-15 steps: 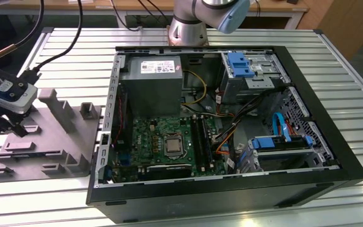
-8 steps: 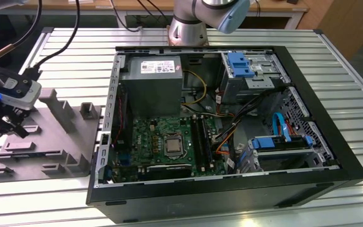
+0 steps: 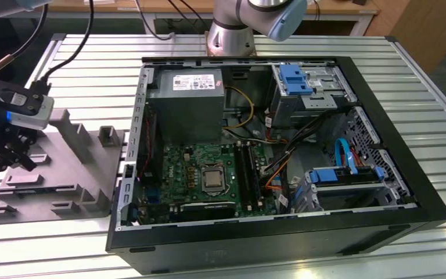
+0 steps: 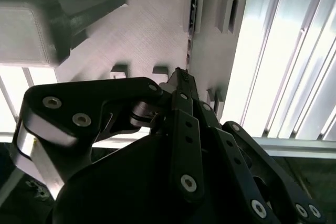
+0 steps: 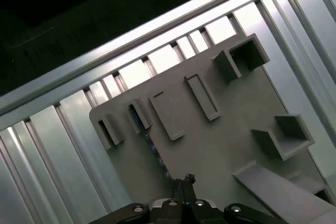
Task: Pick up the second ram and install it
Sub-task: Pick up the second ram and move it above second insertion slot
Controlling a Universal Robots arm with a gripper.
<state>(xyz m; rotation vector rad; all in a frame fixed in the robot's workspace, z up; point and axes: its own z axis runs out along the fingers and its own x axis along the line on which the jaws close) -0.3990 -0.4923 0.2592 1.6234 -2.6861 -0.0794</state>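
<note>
Gripper [image 3: 18,158] hovers low over the grey fixture [image 3: 83,174] at the exterior view's left, fingers [image 4: 181,85] drawn tight together. The ram [image 5: 153,149] sits on edge in a fixture slot, just off the fingertips. The open case [image 3: 285,239] lies well apart.

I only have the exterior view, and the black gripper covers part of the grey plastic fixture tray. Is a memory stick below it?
Observer: Yes. In the first wrist view a thin bluish memory stick runs across the grey tray from a slotted holder towards the gripper.
Operator: Is the next holder filled?
Observer: The neighbouring holder shows a dark slot, nothing bluish.
Operator: Lined up?
Observer: In the second wrist view the gripper's tip sits at the stick's near end; contact unclear.
</note>
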